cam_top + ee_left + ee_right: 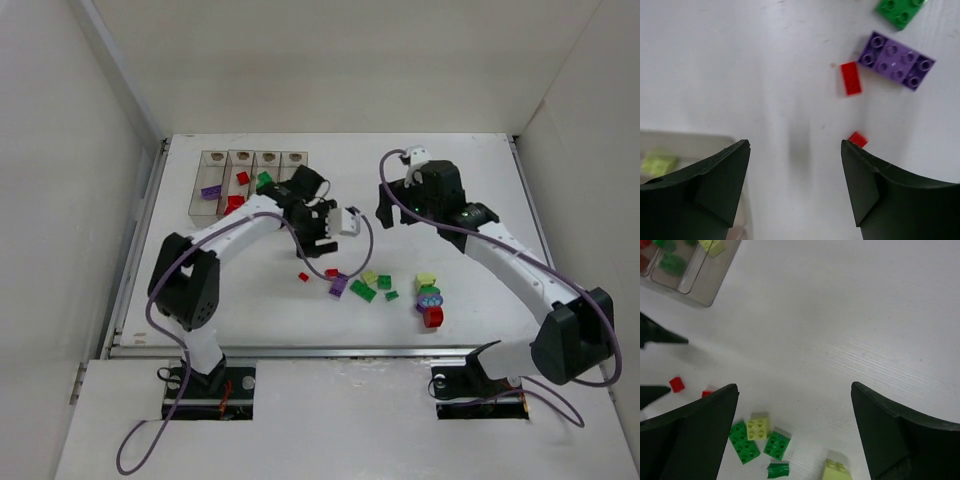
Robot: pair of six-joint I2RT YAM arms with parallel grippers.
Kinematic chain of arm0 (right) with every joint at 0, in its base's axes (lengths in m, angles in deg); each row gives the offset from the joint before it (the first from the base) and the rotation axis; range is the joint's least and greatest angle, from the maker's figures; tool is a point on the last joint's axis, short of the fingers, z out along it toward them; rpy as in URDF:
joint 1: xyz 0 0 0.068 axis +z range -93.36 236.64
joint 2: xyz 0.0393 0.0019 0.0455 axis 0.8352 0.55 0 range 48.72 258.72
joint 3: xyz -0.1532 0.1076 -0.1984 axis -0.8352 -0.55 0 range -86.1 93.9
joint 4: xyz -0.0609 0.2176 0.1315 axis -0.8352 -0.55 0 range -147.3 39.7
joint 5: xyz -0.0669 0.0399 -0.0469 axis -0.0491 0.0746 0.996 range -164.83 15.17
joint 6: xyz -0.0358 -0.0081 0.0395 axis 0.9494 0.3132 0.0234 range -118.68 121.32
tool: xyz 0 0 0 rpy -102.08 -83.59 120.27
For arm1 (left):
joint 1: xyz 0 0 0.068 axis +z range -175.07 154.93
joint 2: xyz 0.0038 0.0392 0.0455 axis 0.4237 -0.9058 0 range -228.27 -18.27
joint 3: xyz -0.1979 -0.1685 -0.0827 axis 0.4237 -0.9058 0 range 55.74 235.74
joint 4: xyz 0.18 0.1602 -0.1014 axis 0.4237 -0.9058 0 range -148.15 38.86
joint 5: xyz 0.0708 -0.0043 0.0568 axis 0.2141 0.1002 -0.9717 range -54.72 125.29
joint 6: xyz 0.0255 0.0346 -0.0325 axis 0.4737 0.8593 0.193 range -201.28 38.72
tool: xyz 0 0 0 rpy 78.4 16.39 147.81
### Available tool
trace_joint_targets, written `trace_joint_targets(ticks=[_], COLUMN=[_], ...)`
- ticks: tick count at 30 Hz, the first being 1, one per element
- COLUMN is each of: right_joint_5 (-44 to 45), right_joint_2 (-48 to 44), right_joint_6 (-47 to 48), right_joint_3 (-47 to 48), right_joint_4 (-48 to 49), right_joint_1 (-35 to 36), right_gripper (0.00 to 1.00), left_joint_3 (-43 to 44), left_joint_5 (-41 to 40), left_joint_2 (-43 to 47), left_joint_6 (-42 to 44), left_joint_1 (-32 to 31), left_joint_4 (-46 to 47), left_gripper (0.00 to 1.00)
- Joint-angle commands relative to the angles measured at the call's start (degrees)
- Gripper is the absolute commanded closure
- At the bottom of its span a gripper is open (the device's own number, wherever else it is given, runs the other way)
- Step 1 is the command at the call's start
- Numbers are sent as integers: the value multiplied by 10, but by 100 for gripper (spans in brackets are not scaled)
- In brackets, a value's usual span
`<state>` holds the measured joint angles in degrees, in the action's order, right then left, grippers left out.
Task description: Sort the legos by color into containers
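Observation:
The containers (250, 180) stand as a clear row at the back left, holding a purple brick (210, 191), red bricks (233, 203) and a green one (264, 181). Loose legos lie mid-table: two red (331, 272), purple (340, 285), green (362, 290), pale yellow (427, 280) and a small stack (430, 297). My left gripper (320, 238) hangs open just right of the containers, nothing between its fingers (795, 145). Ahead of it lie a red brick (850, 78), a smaller red one (858, 138) and the purple brick (896, 60). My right gripper (400, 212) is open and empty (794, 387), above green (745, 442) and yellow (758, 426) bricks.
White walls close in the table on the left, back and right. A container corner (690, 145) with a pale yellow brick (657, 164) shows by my left finger. The left gripper's fingertips (660, 335) show at the left of the right wrist view, below the containers (695, 275).

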<state>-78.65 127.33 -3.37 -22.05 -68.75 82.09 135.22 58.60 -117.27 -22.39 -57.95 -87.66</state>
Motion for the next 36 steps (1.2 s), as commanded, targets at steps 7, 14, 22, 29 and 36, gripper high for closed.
trace_joint_targets(ticks=[7,14,22,29,36], right_joint_5=[68,68,56,56,56], right_joint_2=[-64,-79,-74,-74,-74], right_joint_6=[-26,-21,-21,-16,-10], right_joint_3=[-40,-58,-52,-46,-46], right_joint_4=[20,20,25,25,25], right_joint_1=[-30,-41,-41,-46,-46], right_gripper=[1,1,1,1,1], left_joint_3=[-53,-72,-94,-92,-81], left_joint_5=[-29,-8,-8,-13,-19], left_joint_2=[-60,-73,-91,-102,-102], left_joint_6=[-51,-46,-113,-132,-138], left_joint_1=[-73,-73,-78,-78,-78], left_joint_4=[14,27,116,146,114], left_gripper=[29,29,38,58,100])
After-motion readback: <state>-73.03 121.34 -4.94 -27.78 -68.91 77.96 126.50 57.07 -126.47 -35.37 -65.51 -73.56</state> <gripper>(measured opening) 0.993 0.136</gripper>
